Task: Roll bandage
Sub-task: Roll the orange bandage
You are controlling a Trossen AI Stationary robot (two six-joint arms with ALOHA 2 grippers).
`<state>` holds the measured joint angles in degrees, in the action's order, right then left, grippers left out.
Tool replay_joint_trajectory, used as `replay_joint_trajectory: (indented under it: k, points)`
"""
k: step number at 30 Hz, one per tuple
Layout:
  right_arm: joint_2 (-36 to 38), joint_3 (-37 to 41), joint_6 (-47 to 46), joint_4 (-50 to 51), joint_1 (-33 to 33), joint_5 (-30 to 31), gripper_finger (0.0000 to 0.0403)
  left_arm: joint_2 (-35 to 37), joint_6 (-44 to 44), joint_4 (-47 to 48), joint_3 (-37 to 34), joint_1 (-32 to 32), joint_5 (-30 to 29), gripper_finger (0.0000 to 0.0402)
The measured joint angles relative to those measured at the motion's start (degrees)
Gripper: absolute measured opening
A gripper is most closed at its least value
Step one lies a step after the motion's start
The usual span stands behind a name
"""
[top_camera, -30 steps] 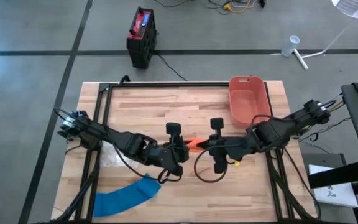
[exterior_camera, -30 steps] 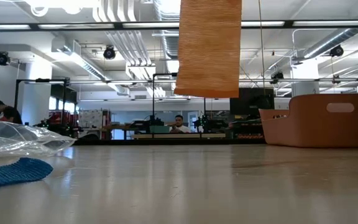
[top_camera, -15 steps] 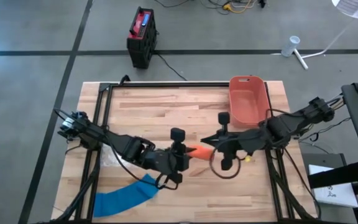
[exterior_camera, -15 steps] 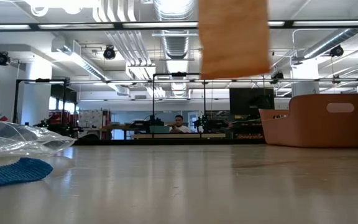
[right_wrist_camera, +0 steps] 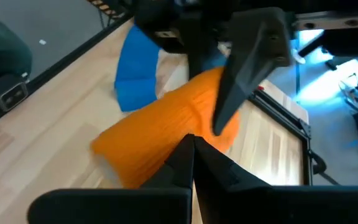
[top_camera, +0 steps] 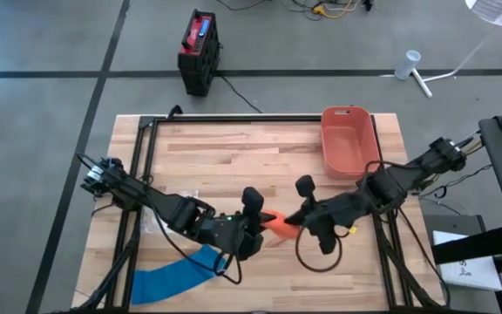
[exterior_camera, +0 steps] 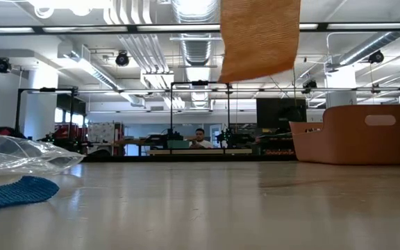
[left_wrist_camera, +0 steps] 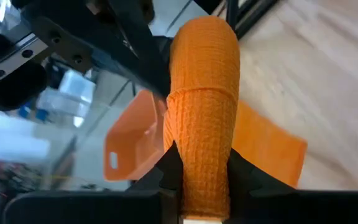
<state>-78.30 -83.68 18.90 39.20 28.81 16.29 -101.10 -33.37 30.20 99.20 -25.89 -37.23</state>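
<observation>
An orange bandage point(top_camera: 277, 226), partly wound into a roll point(left_wrist_camera: 204, 106), hangs in the air over the table's middle between my two grippers. Its loose tail point(exterior_camera: 259, 38) hangs below the roll, clear of the tabletop. My left gripper point(top_camera: 261, 224) is shut on one end of the roll. My right gripper point(top_camera: 295, 221) comes from the right, shut at the roll's other end. A blue bandage point(top_camera: 177, 275) lies flat on the table near the front left edge. My left gripper pinches the roll's near end point(left_wrist_camera: 199, 186) between its two fingers point(left_wrist_camera: 169, 168), one on each side, with the fingers lying along the roll. The roll sticks out beyond them, lifted clear of the table, its tail point(left_wrist_camera: 269, 146) hanging slack. My right gripper has its shut fingers point(right_wrist_camera: 188, 155) on the orange roll's other end point(right_wrist_camera: 166, 134), coming slantwise from the table's right. The fingers hide the place of contact, so I cannot tell whether a layer is pinched. The roll is off the table.
An orange bin point(top_camera: 349, 139) stands at the back right of the table. A clear plastic bag point(top_camera: 151, 218) lies at the left, beside the blue bandage point(exterior_camera: 16, 191). Bare wood shows at the far middle and the front right.
My left gripper has rolled about its own line while staying near the table's middle. My right gripper has shifted a little toward the near edge and turned. The orange tail hangs shorter than before, has drifted right in the low view, and its lower edge now slants.
</observation>
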Motion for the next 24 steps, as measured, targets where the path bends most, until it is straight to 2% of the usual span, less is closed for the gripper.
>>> replay_joint_trajectory:
  k: [4, 10, 13, 17, 24]
  points:
    - [1.2, 0.0, 0.5, 0.6, 2.0, 2.4, 0.0000, -0.1, -8.9, 0.2, 0.0, 0.1, -1.7, 0.0047]
    - [1.2, 0.2, 7.5, -4.6, 3.1, 2.2, 0.0000, -1.5, -23.5, -0.2, 0.0, 0.7, -11.8, 0.0046]
    - [0.7, 0.4, 10.7, -6.6, 3.0, 4.0, 0.0000, -1.5, -25.5, -0.8, 0.0, 0.7, -12.5, 0.0046]
    - [-0.5, 0.5, 12.8, -6.5, 2.9, 11.0, 0.0000, -1.5, -26.3, -2.6, 0.0, 0.6, -12.4, 0.0046]
    - [-3.2, 0.6, 9.8, -2.4, 1.8, 20.4, 0.0000, -1.6, -30.2, -5.8, -0.1, 0.1, -13.7, 0.0046]
